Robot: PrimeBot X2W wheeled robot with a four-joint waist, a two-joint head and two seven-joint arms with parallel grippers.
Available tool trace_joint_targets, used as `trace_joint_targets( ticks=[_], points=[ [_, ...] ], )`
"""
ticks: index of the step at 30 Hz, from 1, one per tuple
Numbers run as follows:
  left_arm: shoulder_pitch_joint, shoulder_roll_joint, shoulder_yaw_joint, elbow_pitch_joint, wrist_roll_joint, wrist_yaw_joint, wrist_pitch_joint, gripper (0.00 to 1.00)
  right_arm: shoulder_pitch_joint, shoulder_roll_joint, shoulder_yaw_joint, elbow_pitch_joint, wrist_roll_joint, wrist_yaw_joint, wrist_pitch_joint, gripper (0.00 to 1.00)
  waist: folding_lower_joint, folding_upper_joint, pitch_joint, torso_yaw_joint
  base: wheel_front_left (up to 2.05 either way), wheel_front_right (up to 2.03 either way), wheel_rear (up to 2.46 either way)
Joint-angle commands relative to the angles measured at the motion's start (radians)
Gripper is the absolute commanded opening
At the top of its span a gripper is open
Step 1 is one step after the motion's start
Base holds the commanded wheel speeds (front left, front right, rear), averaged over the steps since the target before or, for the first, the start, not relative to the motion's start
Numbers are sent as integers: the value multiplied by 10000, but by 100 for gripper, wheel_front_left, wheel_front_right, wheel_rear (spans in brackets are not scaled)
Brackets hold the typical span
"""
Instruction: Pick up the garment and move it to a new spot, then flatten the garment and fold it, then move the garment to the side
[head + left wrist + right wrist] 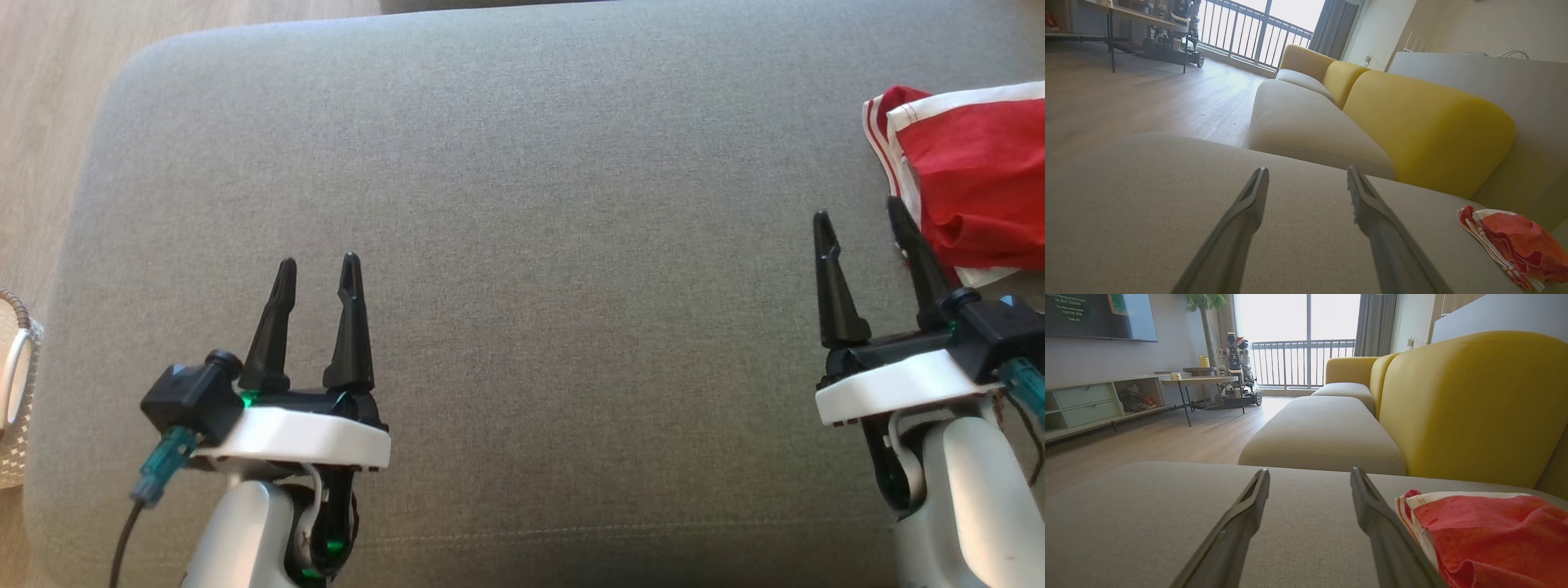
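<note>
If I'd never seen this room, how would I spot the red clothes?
Find the big grey seat cushion by the yellow sofa back. At its right end, beside the right gripper, lies the garment. It's folded red cloth with white stripes, the only colourful thing on the grey.

floor [1180, 435]: pale wood | sofa backs [1461, 404]: yellow | balcony window [1290, 318]: bright daylight

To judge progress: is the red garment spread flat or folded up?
Folded up: the red garment lies in a compact, creased packet near the right edge of the grey cushion, not spread flat.
</note>
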Motion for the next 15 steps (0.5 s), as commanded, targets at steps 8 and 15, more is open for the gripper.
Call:
trace_joint_targets(
  ticks=[8, 15],
  points=[
    [128, -8, -19, 512, -460, -255, 0, 0, 80, 0, 101, 458, 25, 0, 26, 0, 0, 0, -54, 0, 0, 0, 0],
    [150, 53, 105, 546, -1182, -322, 144, 0, 114, 9, 48, 514, 883, 0, 253, 0, 0, 0, -145, -48, 0, 0, 0]
  ],
)
